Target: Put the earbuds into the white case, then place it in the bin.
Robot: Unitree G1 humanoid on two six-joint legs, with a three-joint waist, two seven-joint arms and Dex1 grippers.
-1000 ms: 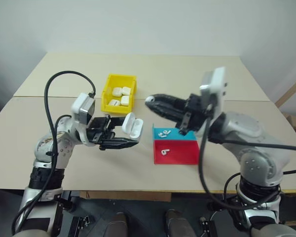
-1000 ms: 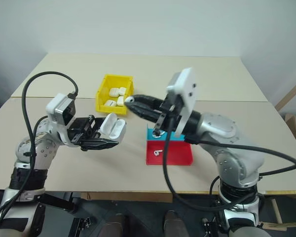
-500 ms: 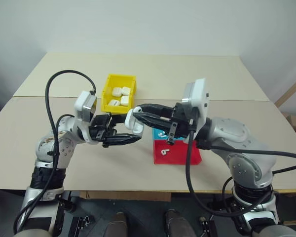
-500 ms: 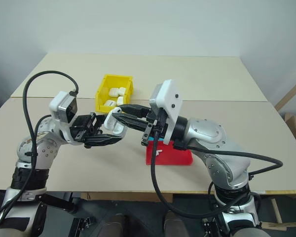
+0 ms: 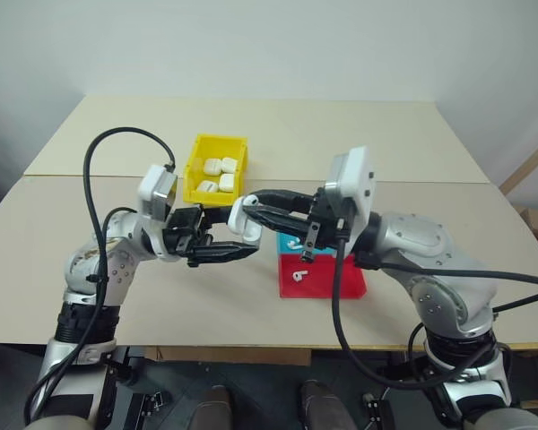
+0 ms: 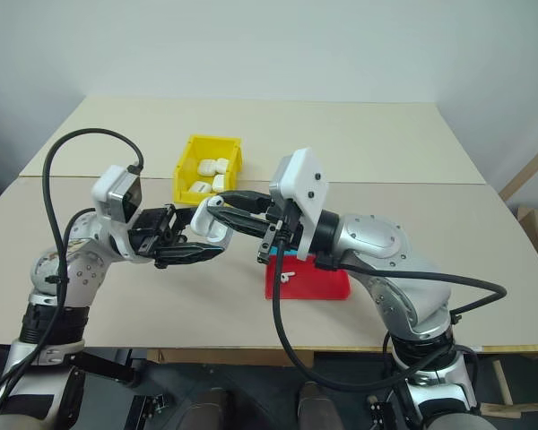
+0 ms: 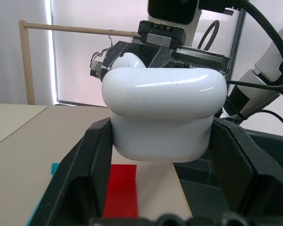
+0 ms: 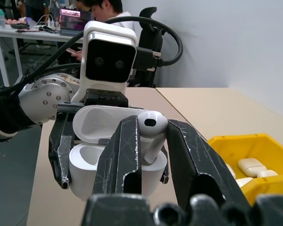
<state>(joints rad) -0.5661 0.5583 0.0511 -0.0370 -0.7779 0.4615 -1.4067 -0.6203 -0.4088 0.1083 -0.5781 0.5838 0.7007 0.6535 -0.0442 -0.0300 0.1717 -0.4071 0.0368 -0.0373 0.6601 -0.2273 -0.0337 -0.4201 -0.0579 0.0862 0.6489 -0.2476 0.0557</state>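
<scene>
Right hand [image 8: 153,141] pinching earbud [image 8: 151,127]

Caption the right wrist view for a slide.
Right gripper lowers an earbud into the open white case held by the left gripper, beside the bin.

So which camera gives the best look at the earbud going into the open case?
The right wrist view: the earbud sits pinched in the right tool just above the open white case. The eye views show it tiny; the left wrist view shows its rounded end behind the lid.
</scene>
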